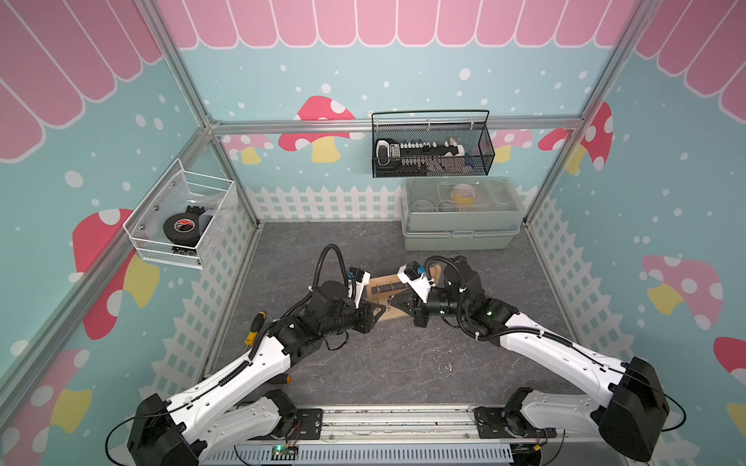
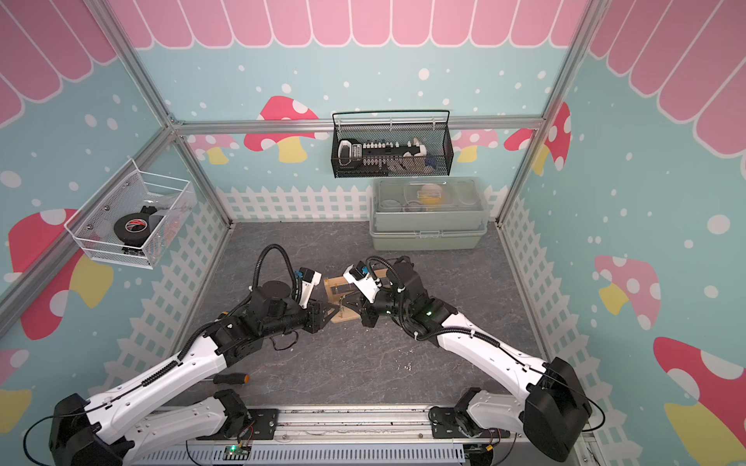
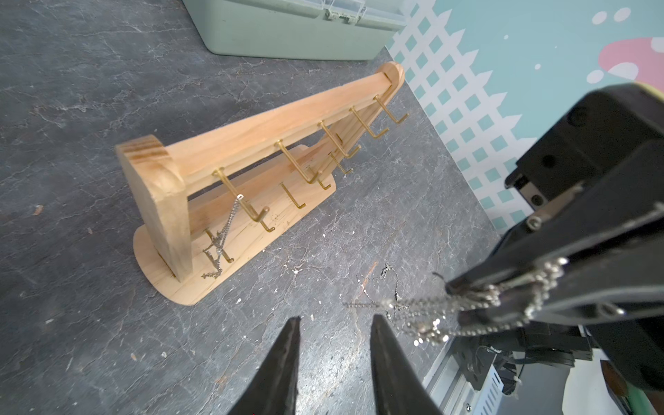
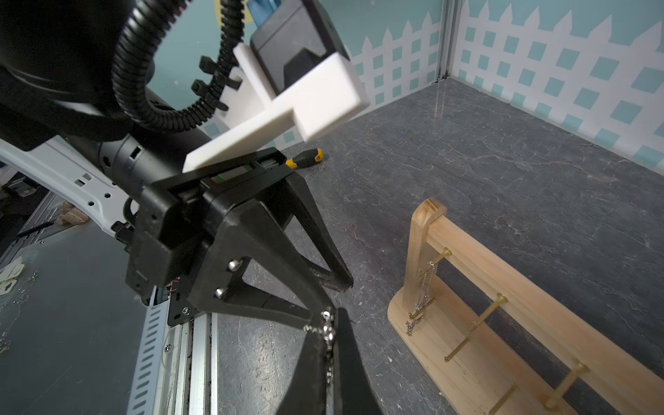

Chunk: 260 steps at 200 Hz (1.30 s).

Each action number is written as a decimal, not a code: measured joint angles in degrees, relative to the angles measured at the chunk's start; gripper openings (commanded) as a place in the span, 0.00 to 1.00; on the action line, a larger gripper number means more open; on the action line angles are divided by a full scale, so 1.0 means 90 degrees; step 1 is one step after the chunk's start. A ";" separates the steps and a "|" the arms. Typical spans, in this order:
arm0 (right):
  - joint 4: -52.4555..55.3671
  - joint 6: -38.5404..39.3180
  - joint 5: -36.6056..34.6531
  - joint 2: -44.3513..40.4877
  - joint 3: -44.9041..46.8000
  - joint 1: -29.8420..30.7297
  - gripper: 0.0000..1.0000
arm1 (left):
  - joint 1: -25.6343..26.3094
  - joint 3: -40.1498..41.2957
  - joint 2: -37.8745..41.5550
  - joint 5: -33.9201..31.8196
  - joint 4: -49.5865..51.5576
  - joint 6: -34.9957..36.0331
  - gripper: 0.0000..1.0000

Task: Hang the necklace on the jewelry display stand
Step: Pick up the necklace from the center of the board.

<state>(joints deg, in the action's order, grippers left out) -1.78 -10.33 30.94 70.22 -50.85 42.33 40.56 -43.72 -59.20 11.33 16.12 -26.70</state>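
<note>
The jewelry display stand [image 3: 251, 143] [image 4: 503, 273] is a light wooden rack with gold hooks, standing mid-table in both top views [image 1: 383, 288] [image 2: 338, 291]. A thin silver chain [image 3: 225, 230] [image 4: 424, 291] hangs from its end hook down to the base. My right gripper [image 3: 454, 300] [image 4: 331, 312] is shut on the silver necklace [image 3: 424, 307] [image 4: 327, 332], whose loose loops dangle from the fingertips just in front of the stand. My left gripper [image 3: 335, 319] [image 4: 336, 300] faces it, open, nothing between its fingers. One left fingertip [image 3: 375, 319] is right beside the dangling loops.
A grey-green lidded box [image 1: 460, 234] [image 3: 298, 36] sits behind the stand at the back right. A yellow-and-black screwdriver [image 1: 255, 327] [image 4: 305, 158] lies by the left arm, and another tool with an orange end [image 2: 231, 378] lies near the front. Wire baskets [image 1: 432, 149] [image 1: 181, 218] hang on the walls.
</note>
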 measured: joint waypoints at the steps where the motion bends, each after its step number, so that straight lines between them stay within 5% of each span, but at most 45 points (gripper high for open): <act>1: 0.0000 0.0000 0.0000 0.0000 0.0000 0.0000 0.04 | 0.0000 0.0000 -0.0005 0.0000 0.0000 0.0000 0.33; 260: -0.0262 -0.0197 0.0415 0.0155 0.0000 -0.0002 0.04 | 0.0070 -0.0010 -0.0185 -0.0146 0.0036 0.0066 0.33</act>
<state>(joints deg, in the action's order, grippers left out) -4.14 -12.10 34.68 71.61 -50.85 42.30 41.19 -43.81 -60.86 10.02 16.45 -26.11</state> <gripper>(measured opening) 0.048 0.331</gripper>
